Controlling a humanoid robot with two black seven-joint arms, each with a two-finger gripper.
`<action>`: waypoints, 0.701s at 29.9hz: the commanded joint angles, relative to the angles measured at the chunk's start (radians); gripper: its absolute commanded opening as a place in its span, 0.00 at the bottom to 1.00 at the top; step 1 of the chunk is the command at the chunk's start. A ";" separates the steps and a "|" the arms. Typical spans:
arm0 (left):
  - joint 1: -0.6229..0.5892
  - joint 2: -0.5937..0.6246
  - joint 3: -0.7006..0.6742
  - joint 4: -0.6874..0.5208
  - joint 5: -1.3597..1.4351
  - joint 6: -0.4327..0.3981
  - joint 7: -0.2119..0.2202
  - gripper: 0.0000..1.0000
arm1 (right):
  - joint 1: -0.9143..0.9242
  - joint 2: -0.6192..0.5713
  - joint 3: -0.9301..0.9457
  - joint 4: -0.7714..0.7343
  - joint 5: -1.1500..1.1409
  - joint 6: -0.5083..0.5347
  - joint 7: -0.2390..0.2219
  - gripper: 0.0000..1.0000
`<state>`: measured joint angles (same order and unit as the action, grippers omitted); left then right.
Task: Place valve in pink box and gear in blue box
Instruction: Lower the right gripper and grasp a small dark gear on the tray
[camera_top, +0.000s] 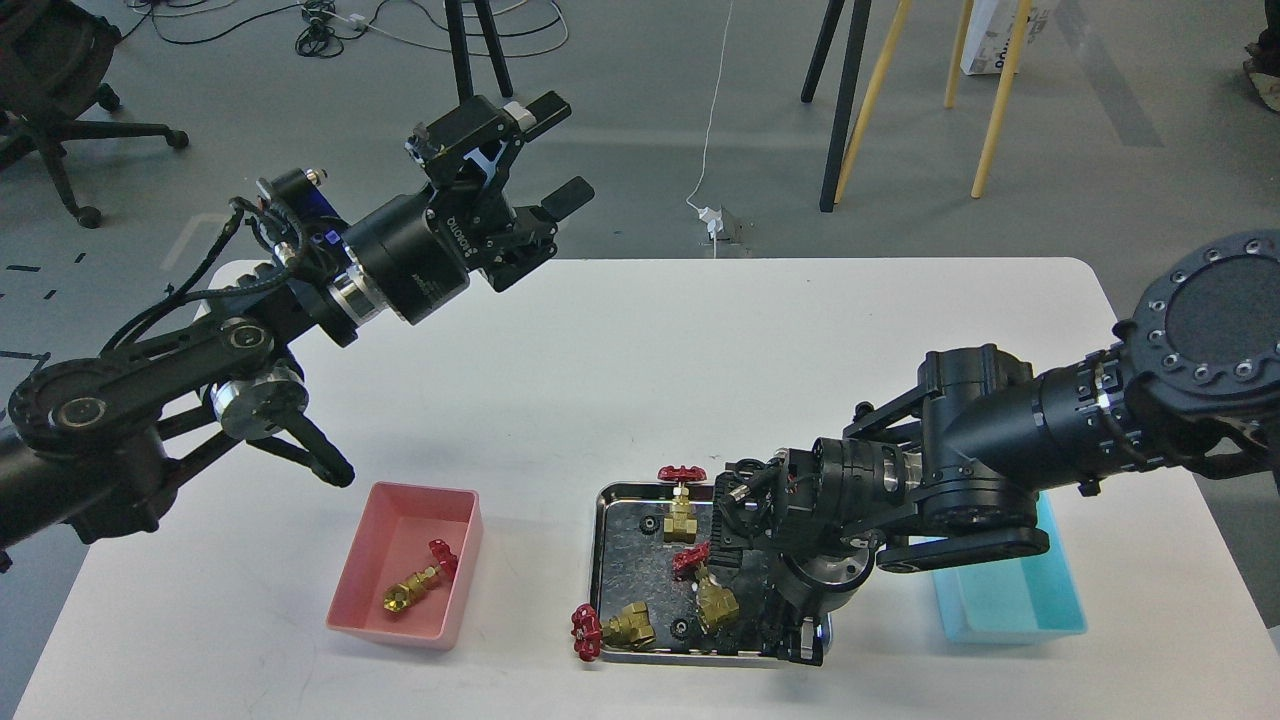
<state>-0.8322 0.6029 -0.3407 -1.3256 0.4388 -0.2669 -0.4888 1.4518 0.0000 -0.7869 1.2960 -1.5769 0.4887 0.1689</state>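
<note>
At the near edge of the table, the steel tray (607, 560) holds three valves and a few black gears. One gear (680, 627) lies by its front rim, just left of the right gripper (790, 610), which points down into the tray, its finger gap too dark to tell. The blue box (1010, 600) sits beside that arm. The pink box (405, 560) holds one valve (420, 580). Farthest, the left gripper (550, 160) hovers wide and empty.
</note>
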 joint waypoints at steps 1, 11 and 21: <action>0.008 0.000 -0.001 0.000 0.000 0.000 0.000 0.86 | -0.001 0.000 0.001 -0.007 0.001 0.000 0.001 0.56; 0.008 -0.015 -0.001 0.011 0.001 -0.002 0.000 0.86 | 0.002 0.000 0.017 -0.007 0.014 0.000 0.001 0.56; 0.010 -0.015 -0.001 0.012 0.001 -0.002 0.000 0.86 | -0.007 0.000 0.017 -0.006 0.015 0.000 0.003 0.47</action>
<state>-0.8235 0.5875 -0.3421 -1.3146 0.4398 -0.2685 -0.4888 1.4472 0.0000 -0.7694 1.2889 -1.5621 0.4887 0.1710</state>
